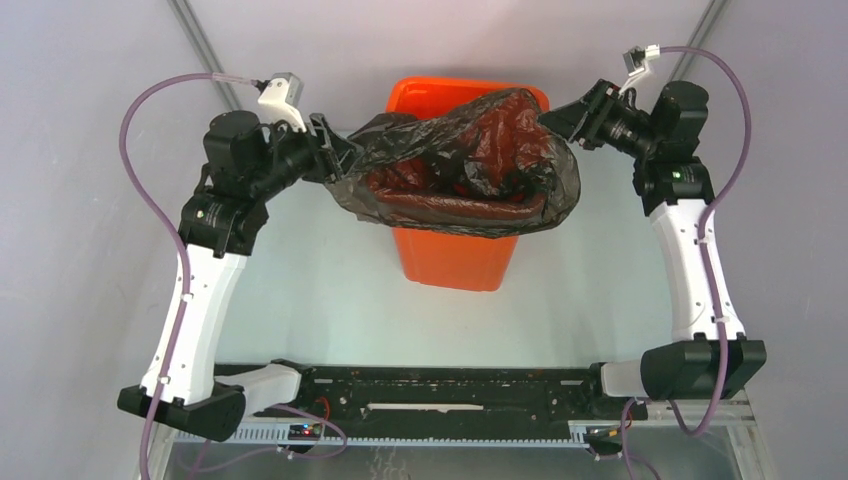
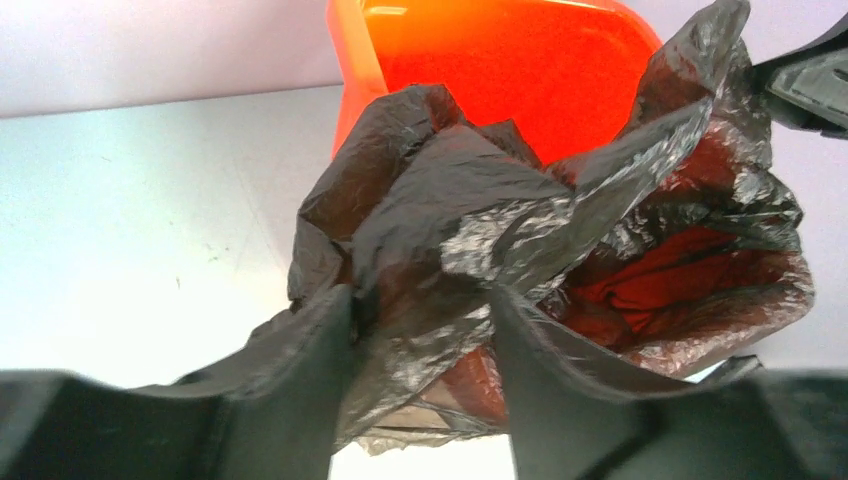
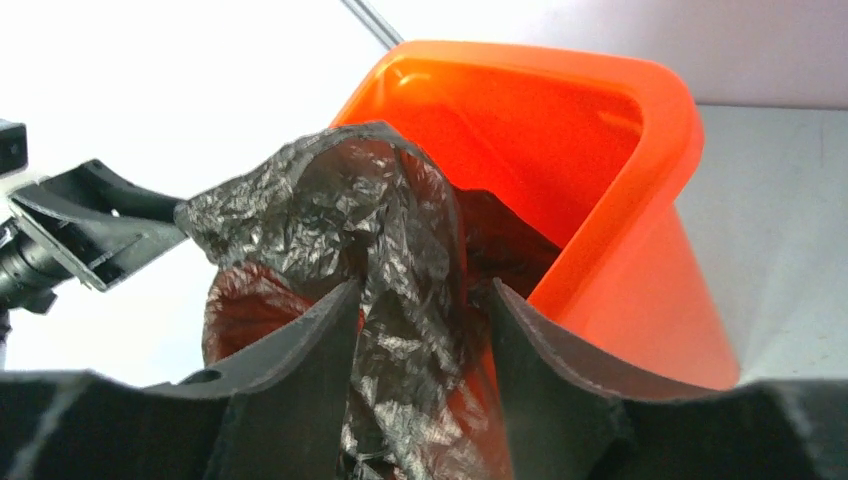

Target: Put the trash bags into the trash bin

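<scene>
The black trash bag (image 1: pixel 470 160) hangs stretched open between my two grippers, draped over the top of the orange trash bin (image 1: pixel 455 260) with its mouth spread above the rim. The orange shows through the film. My left gripper (image 1: pixel 335 155) is closing on the bag's left edge. In the left wrist view bunched film (image 2: pixel 480 220) sits between the fingers (image 2: pixel 425 305), with the bin (image 2: pixel 500 70) behind. My right gripper (image 1: pixel 560 118) is closing on the bag's right edge. In the right wrist view film (image 3: pixel 340 210) runs between the fingers (image 3: pixel 425 300), beside the bin's rim (image 3: pixel 620 200).
The bin stands at the middle far side of the pale table (image 1: pixel 300 290). Grey walls close in behind and at both sides. The arms' black base rail (image 1: pixel 430 390) runs along the near edge. The left gripper (image 3: pixel 80 235) shows at the left of the right wrist view.
</scene>
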